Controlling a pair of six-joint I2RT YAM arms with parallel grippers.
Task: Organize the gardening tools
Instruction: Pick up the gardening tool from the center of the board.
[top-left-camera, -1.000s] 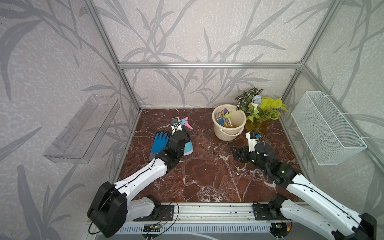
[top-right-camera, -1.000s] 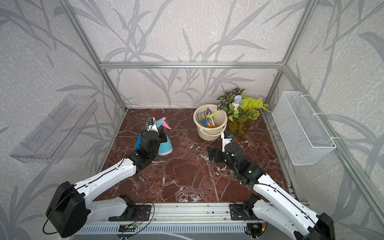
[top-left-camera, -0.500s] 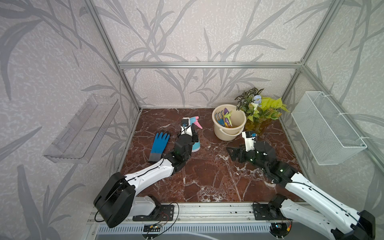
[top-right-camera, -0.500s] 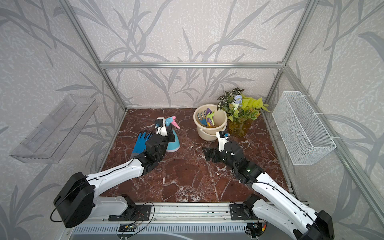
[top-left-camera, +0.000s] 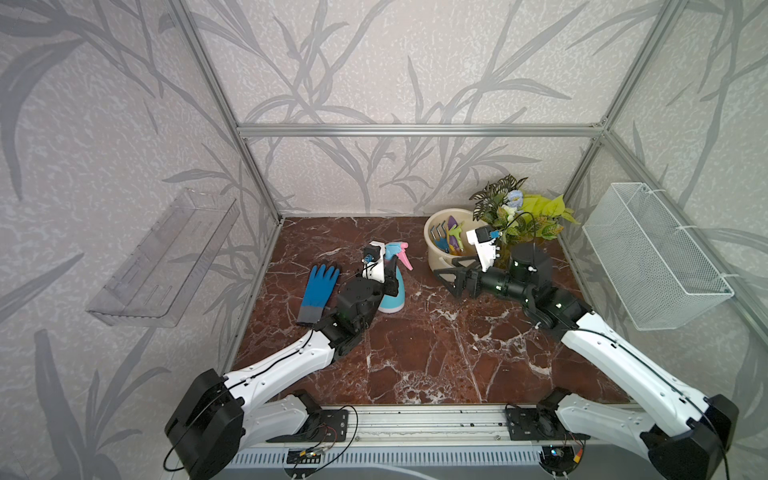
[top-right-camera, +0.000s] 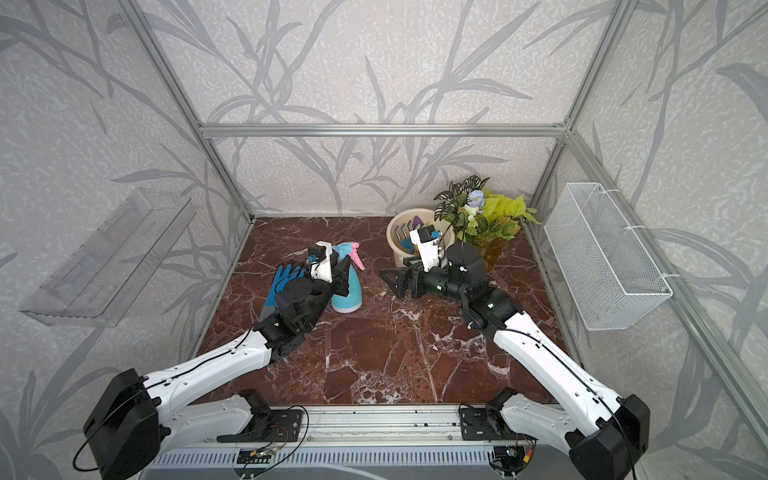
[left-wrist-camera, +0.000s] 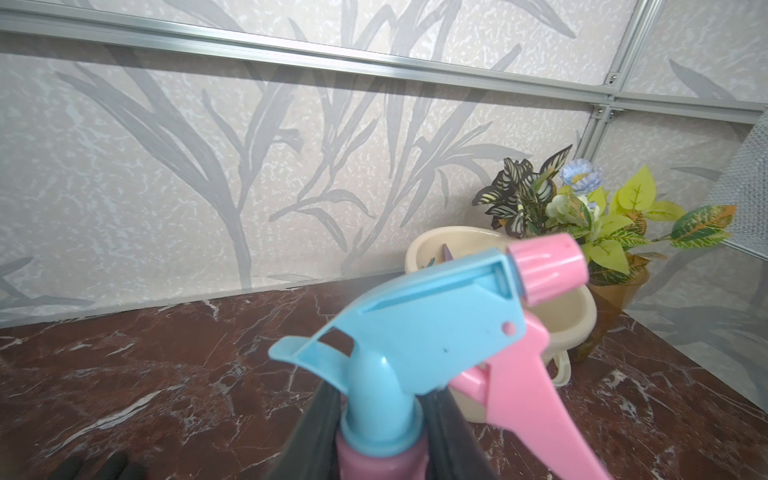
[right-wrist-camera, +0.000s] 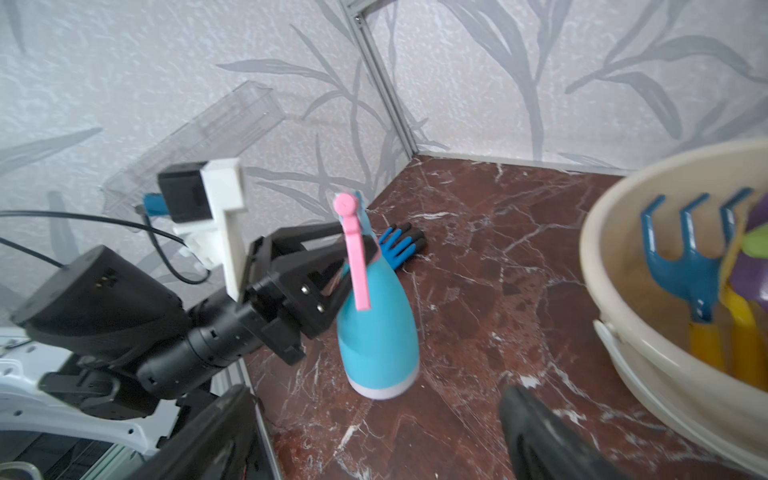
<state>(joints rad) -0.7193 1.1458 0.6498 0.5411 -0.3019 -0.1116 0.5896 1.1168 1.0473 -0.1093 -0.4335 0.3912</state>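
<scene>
Left gripper (right-wrist-camera: 347, 255): jaws clamped on the neck of the spray bottle (top-left-camera: 392, 291), just under its blue and pink trigger head.
Spray bottle: upright, near the bucket (top-left-camera: 436, 257) on the side away from the plant (top-left-camera: 523, 212); base at the marble floor (top-left-camera: 415, 353), resting or just off it not clear.
Right gripper (top-left-camera: 444, 267): jaws wide apart, nothing between them; high, above the bucket's front wall, tips turned away from the bucket toward the bottle.
Blue fork (right-wrist-camera: 685, 257): inside the bucket, three prongs up against the inner wall, yellow handle down.
Purple trowel (right-wrist-camera: 748, 274): inside the bucket, touching the fork.
Second yellow handle (right-wrist-camera: 744, 332): inside the bucket, next to the fork's; tool end hidden.
Glove (top-left-camera: 318, 286): blue, flat on the floor, farther from the bucket than the bottle, same side.
Plant: just beside the bucket, leaves over its rim.
Wire basket (top-left-camera: 648, 257): on the side wall, beyond the plant from the bucket.
Clear shelf (top-left-camera: 166, 257): on the opposite wall, well apart from the bucket, past the glove.
</scene>
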